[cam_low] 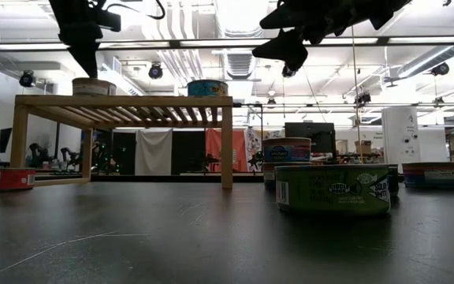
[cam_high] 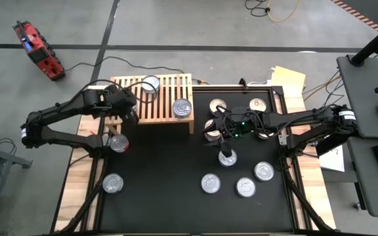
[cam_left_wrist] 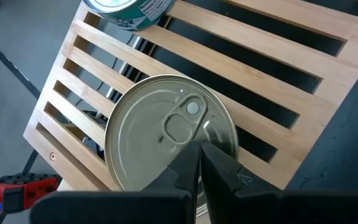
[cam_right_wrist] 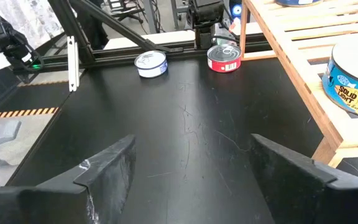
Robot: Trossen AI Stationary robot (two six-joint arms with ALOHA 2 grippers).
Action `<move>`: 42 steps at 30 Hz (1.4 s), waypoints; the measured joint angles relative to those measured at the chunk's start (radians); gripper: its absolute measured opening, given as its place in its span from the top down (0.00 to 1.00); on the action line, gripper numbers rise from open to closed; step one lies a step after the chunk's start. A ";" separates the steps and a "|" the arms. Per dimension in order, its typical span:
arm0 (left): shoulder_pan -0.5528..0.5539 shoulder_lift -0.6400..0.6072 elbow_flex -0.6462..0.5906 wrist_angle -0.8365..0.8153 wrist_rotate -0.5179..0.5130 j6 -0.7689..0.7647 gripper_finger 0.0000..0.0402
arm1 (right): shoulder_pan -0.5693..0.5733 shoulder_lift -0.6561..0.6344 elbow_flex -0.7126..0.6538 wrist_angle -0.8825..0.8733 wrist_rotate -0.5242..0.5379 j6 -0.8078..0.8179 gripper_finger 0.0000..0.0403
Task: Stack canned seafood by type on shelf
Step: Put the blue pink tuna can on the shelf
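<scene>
Hard, smooth, slippery tins, likely a bit heavy; best pinched across the round sides, not the lid. Left gripper shut and empty over the shelf, a tin at 12 o'clock. Right gripper wide open, empty.

Blue-labelled can on shelf, right wrist view: reads "SOLID LIGHT" + "YE… TUN…", rest cut off. Green can on table, low view: label text too small to read. Other cans' labels: not legible.
</scene>
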 joint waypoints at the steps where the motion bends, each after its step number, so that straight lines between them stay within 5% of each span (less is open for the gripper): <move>1: 0.003 0.000 0.000 0.000 0.000 0.004 1.00 | 0.000 0.000 0.000 0.000 0.000 0.000 0.26; 42: 0.048 0.001 0.000 -0.001 -0.012 0.068 1.00 | 0.000 0.000 -0.013 0.000 0.000 0.001 0.31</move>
